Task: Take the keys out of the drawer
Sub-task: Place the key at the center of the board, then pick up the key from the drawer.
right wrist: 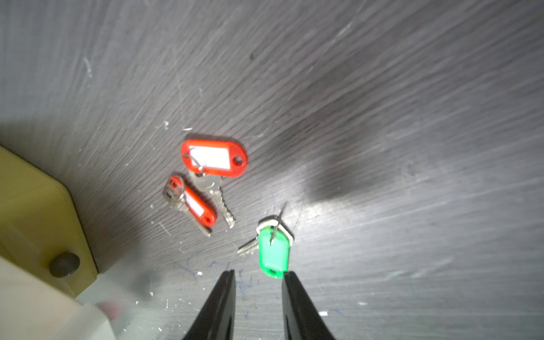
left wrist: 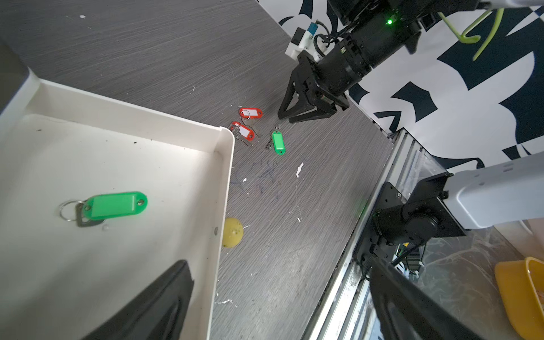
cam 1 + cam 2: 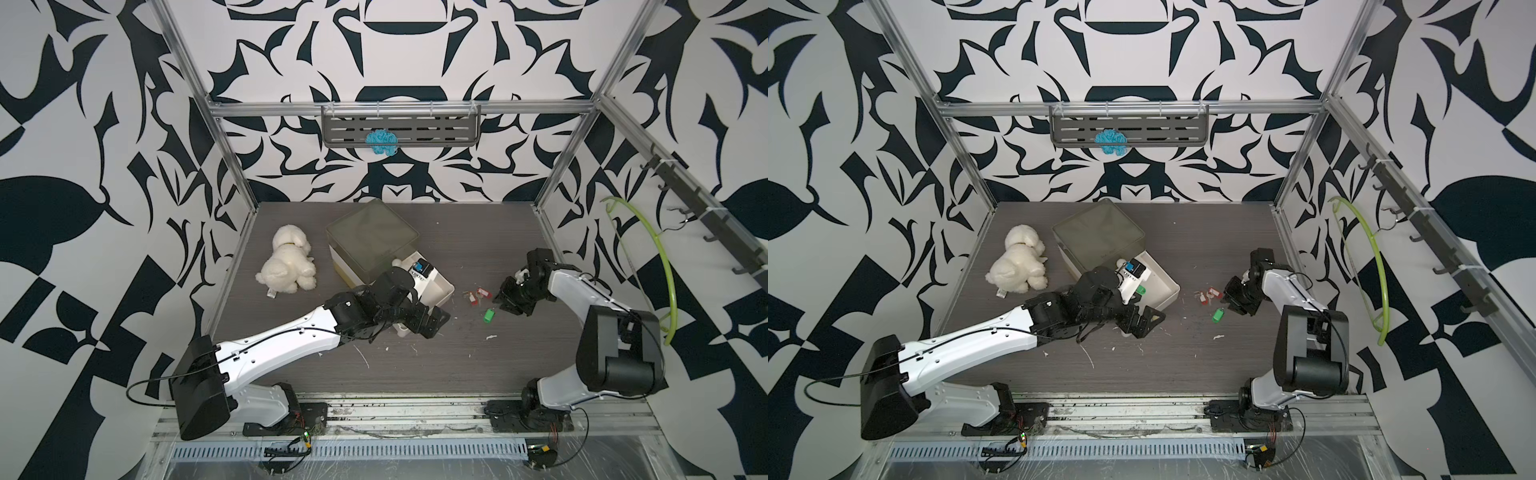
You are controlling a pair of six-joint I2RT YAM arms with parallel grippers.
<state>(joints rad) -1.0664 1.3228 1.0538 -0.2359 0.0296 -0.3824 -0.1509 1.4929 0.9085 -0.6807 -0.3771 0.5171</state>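
Note:
The white drawer [image 3: 444, 286] stands pulled out of an olive box [image 3: 372, 237]. One green-tagged key [image 2: 114, 206] lies on the drawer floor [image 2: 88, 153]; a top view shows that key [image 3: 1140, 289] too. On the table to the right of the drawer lie two red-tagged keys [image 1: 213, 157] [image 1: 194, 203] and a green-tagged key [image 1: 273, 253]. My right gripper [image 1: 257, 275] is open just above the table. Nothing is between its fingers, and the green tag's end lies by one fingertip. My left gripper [image 2: 278, 265] is wide open and straddles the drawer's front corner, one finger [image 2: 164, 300] over the drawer.
A white plush dog [image 3: 289, 259] lies left of the box. A small yellow knob [image 2: 232, 232] shows under the drawer's edge. A green hoop [image 3: 660, 266] hangs at the right wall. The metal rail [image 3: 374, 411] runs along the table's front, and a yellow bowl [image 2: 524, 294] sits beyond it.

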